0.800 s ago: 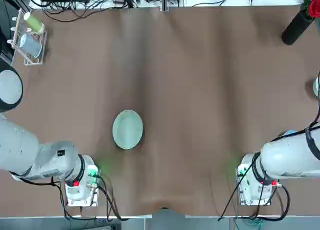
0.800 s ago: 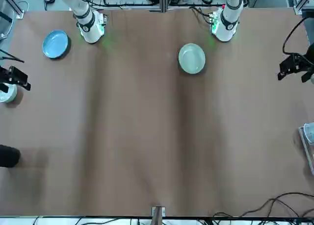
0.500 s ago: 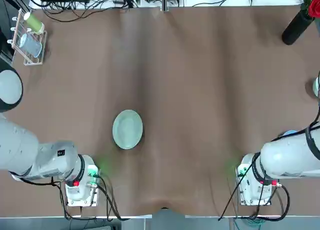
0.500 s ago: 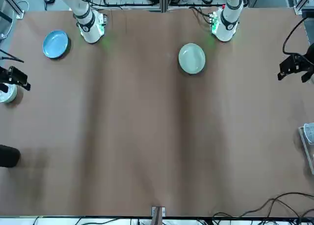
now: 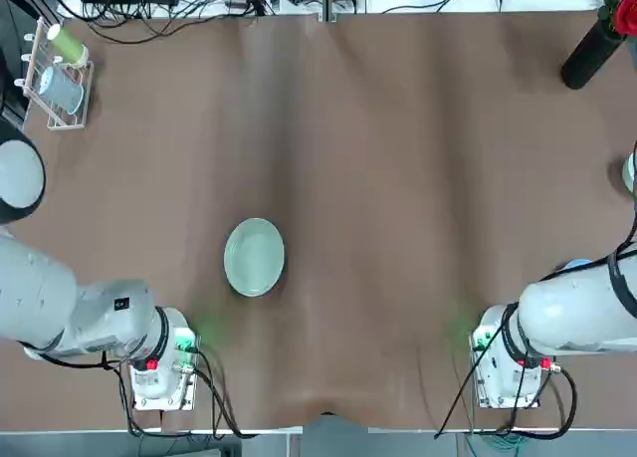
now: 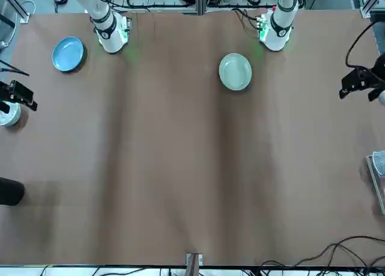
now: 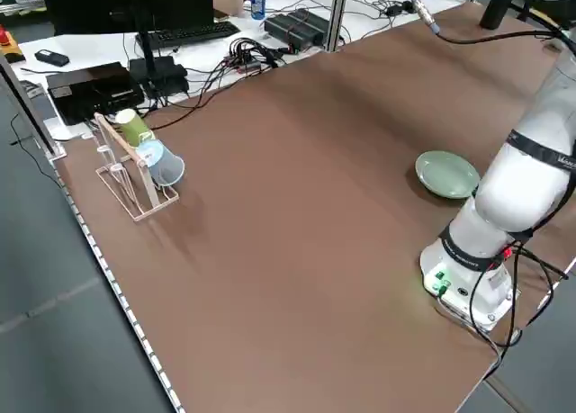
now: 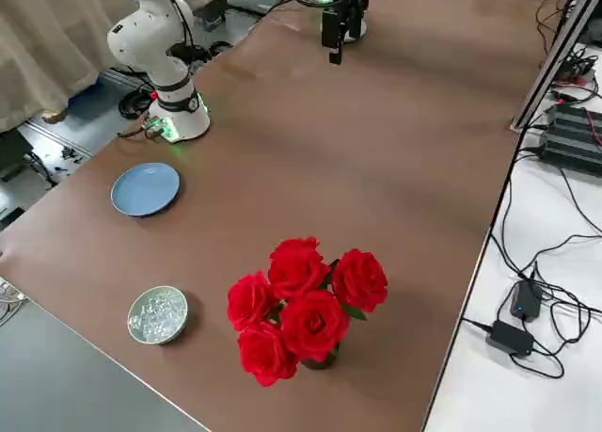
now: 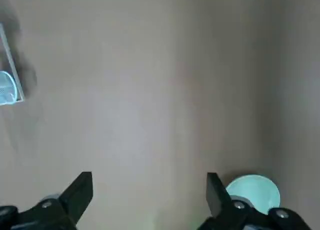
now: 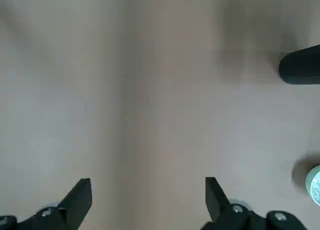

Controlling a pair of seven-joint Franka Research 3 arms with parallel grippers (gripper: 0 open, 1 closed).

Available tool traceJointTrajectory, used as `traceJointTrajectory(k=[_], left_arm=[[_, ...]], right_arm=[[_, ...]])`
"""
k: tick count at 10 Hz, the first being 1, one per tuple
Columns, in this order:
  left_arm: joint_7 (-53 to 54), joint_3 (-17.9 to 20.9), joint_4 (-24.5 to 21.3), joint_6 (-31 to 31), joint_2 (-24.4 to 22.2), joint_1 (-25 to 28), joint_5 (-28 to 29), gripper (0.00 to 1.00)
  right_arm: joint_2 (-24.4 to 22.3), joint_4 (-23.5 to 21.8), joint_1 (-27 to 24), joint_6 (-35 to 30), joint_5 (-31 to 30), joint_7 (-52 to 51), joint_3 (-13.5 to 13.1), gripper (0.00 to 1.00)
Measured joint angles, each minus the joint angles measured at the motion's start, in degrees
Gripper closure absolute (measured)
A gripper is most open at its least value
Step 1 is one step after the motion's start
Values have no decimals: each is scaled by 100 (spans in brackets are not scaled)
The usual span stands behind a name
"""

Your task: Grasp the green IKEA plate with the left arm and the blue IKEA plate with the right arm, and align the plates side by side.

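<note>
A brown table (image 5: 398, 178) carries a cup rack (image 5: 55, 74) at its far left corner. The green IKEA plate (image 5: 254, 257) lies near the left arm's base (image 5: 159, 372); the blue IKEA plate (image 6: 68, 53), probably untouched, beside the right base (image 6: 111, 38). Both grippers' jaws hang released, well apart from either plate.

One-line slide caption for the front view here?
Green IKEA plate and blue IKEA plate lie far apart on the brown table, both grippers wide of them.
</note>
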Motion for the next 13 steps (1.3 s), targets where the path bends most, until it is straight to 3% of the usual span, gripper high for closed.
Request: traceJointTrajectory(k=[2,4,6,10,13], left_arm=[[-10,-43,-1121,443,-640,-5,-198,0],[-11,-70,-2704,1025,-1615,-40,-364,0],[-11,-212,-3799,1272,-2231,-187,-544,0],[-255,-1207,-4810,1845,-2307,-251,-808,0],[-822,-2097,-5160,2451,-2006,-251,-906,0]], right_arm=[[1,1,-5,-21,0,7,-16,0],[16,-7,-40,-29,0,7,-35,0],[30,-298,-267,20,1,23,-45,0],[-471,-1671,-1386,323,246,13,-86,0],[-982,-3157,-2282,821,518,-83,-118,0]])
